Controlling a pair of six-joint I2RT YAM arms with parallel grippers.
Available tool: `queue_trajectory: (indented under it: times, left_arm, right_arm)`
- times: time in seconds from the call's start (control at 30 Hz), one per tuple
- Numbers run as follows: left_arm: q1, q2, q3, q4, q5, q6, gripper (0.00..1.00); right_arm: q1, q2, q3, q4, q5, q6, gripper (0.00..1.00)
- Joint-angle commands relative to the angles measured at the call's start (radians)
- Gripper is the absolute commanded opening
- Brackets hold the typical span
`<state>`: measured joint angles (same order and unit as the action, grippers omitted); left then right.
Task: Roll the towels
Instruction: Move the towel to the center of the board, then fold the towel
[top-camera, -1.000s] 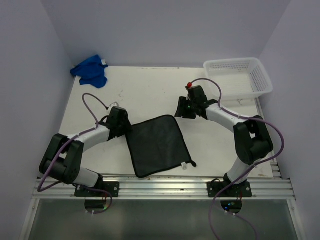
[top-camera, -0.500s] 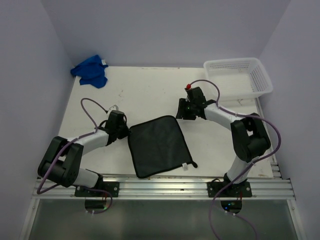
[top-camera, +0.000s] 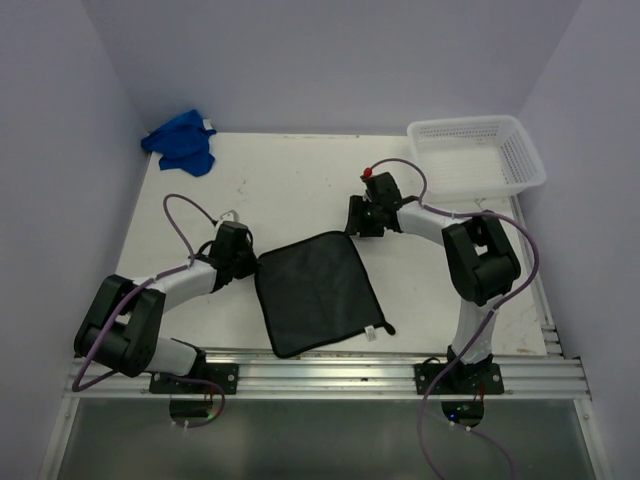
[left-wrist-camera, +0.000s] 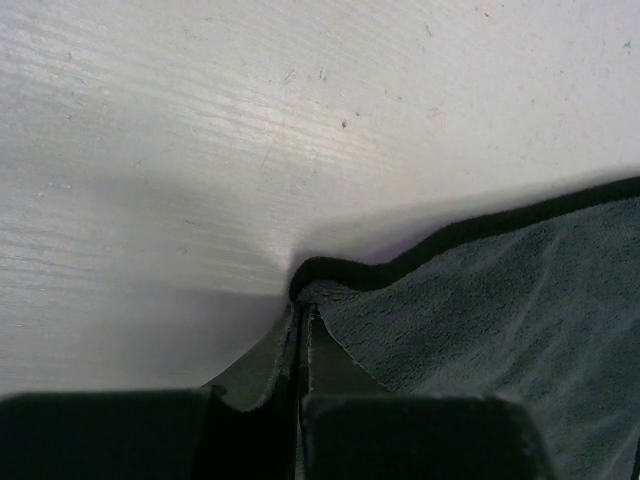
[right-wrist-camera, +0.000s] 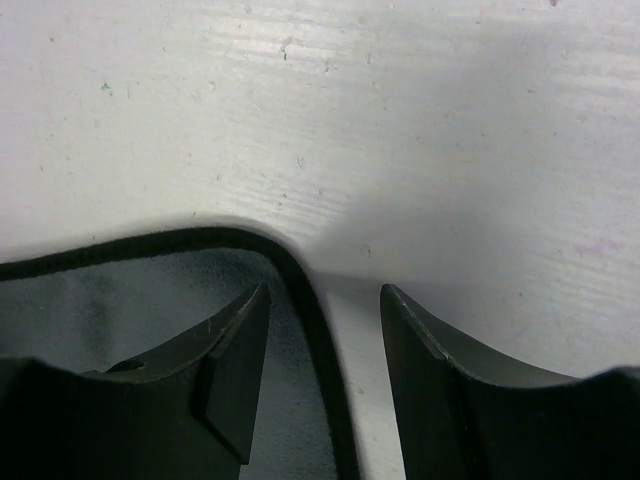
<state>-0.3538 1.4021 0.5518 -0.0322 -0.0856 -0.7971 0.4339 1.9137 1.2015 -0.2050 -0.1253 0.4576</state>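
The dark towel lies spread flat on the white table between the two arms. My left gripper is shut on its far-left corner; in the left wrist view the hem bunches right at my closed fingertips. My right gripper stands open over the far-right corner, with the towel's black hem running between its two fingers. The blue towel sits crumpled at the table's far-left corner, away from both grippers.
A white mesh basket stands at the far right corner of the table. Purple walls close in on three sides. An aluminium rail with the arm bases runs along the near edge.
My left gripper moved in and shut on the dark towel's corner, tugging that edge slightly. The right gripper slid left toward the far-right corner and stayed open.
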Motion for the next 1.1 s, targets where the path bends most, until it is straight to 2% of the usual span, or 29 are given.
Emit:
queue_trajectory:
  times: [0.0, 0.27, 0.37, 0.53, 0.57, 0.63, 0.67, 0.8, 1.07]
  left_arm:
    - [0.004, -0.005, 0.025, -0.003, -0.003, 0.039, 0.0]
    - [0.004, -0.008, 0.042, -0.014, -0.019, 0.055, 0.0]
    - [0.004, -0.008, 0.046, -0.014, -0.02, 0.061, 0.0]
    - [0.004, -0.003, 0.062, -0.017, -0.02, 0.076, 0.0]
    - [0.004, 0.001, 0.066, -0.017, -0.023, 0.078, 0.0]
    - [0.004, 0.008, 0.077, -0.02, -0.026, 0.085, 0.0]
    - [0.004, 0.009, 0.082, -0.02, -0.026, 0.09, 0.0]
    - [0.004, 0.034, 0.126, -0.031, -0.035, 0.107, 0.0]
    - [0.004, 0.069, 0.263, -0.071, -0.089, 0.15, 0.0]
  right_arm:
    - [0.012, 0.021, 0.044, 0.049, -0.04, -0.02, 0.52]
    - [0.065, 0.054, 0.026, 0.041, -0.03, -0.036, 0.5]
    - [0.077, 0.07, 0.015, 0.041, -0.022, -0.04, 0.47]
    - [0.077, 0.099, 0.039, 0.006, 0.013, -0.042, 0.34]
    - [0.077, 0.102, 0.047, 0.0, 0.016, -0.043, 0.26]
    - [0.075, 0.105, 0.066, -0.014, 0.027, -0.053, 0.2]
    - [0.077, 0.105, 0.081, -0.026, 0.032, -0.059, 0.13]
    - [0.075, 0.096, 0.122, -0.063, 0.067, -0.079, 0.0]
    - [0.065, 0.021, 0.165, -0.1, 0.18, -0.111, 0.0]
